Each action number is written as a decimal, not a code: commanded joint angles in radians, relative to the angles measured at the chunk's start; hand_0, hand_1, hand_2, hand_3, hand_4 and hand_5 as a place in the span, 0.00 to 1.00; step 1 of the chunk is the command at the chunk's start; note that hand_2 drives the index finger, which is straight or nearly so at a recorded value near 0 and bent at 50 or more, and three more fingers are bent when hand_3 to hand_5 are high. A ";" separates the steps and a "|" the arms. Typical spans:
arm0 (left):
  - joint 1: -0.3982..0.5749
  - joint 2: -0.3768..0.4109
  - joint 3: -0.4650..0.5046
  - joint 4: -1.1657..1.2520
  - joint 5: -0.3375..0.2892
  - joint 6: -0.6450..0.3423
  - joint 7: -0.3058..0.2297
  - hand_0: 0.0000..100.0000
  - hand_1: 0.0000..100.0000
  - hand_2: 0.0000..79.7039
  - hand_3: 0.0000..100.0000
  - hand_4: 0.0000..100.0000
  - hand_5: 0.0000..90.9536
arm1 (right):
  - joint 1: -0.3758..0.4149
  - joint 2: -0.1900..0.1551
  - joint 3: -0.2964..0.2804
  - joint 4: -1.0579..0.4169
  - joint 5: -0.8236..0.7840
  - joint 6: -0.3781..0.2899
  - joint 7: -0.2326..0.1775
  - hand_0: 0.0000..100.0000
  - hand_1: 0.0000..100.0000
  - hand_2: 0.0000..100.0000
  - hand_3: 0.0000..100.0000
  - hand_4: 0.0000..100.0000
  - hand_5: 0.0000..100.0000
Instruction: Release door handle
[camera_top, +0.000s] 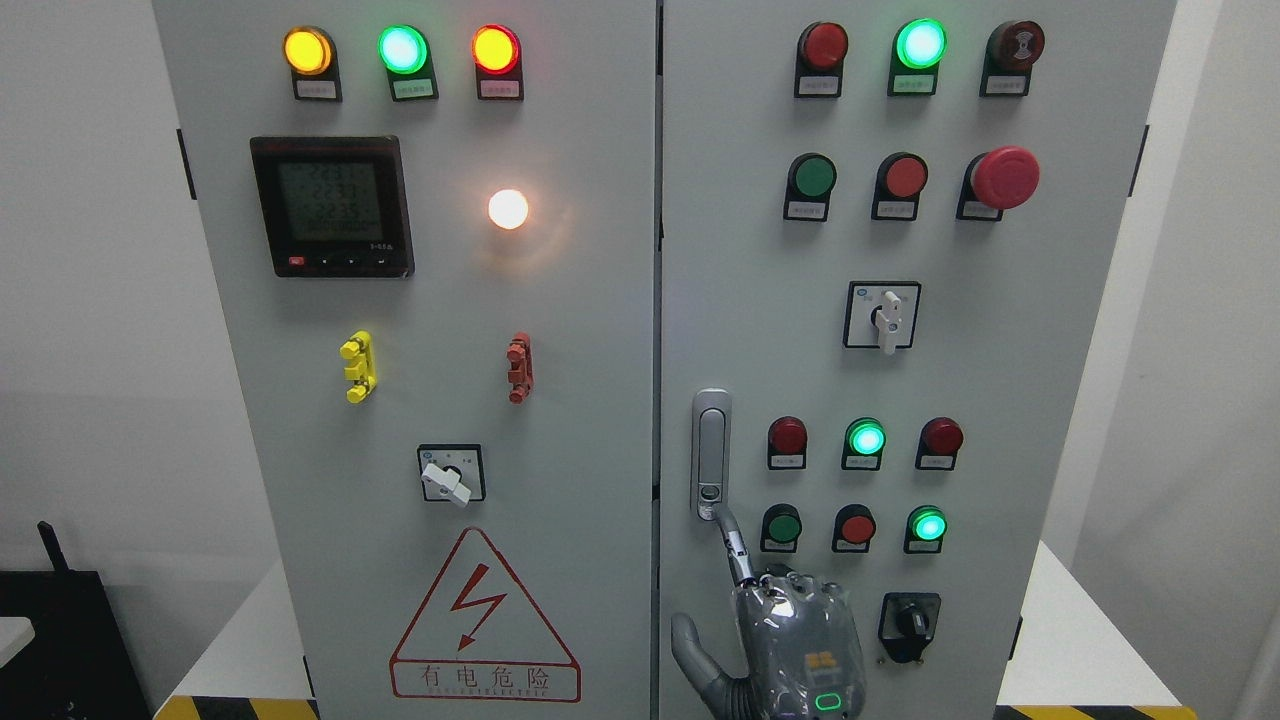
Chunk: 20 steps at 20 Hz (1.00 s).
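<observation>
The door handle (711, 455) stands upright, long axis vertical; the right hand (790, 635) holds nothing, one extended finger (733, 540) touching its lower end.

Lit lamps in a row (400, 50); digital meter (332, 206), red mushroom button (1004, 178), warning triangle sticker (484, 622), white tabletop (1085, 650)

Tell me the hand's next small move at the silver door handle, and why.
Probably draw the right hand straight down and back. One extended finger touches the lower end of the silver door handle; the handle lies flat against the closed grey cabinet door.
</observation>
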 joint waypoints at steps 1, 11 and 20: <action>0.000 0.000 -0.001 -0.031 0.001 0.000 0.001 0.12 0.39 0.00 0.00 0.00 0.00 | 0.005 0.002 0.013 0.007 0.000 -0.001 -0.005 0.41 0.34 0.00 0.97 0.85 0.95; 0.000 0.000 0.001 -0.031 0.001 0.000 0.001 0.12 0.39 0.00 0.00 0.00 0.00 | -0.003 0.000 0.010 0.017 0.001 0.001 -0.002 0.41 0.34 0.00 0.97 0.85 0.95; 0.000 0.000 -0.001 -0.031 -0.001 0.000 0.001 0.12 0.39 0.00 0.00 0.00 0.00 | -0.002 0.003 0.008 0.025 0.000 -0.001 -0.002 0.41 0.34 0.00 0.98 0.86 0.95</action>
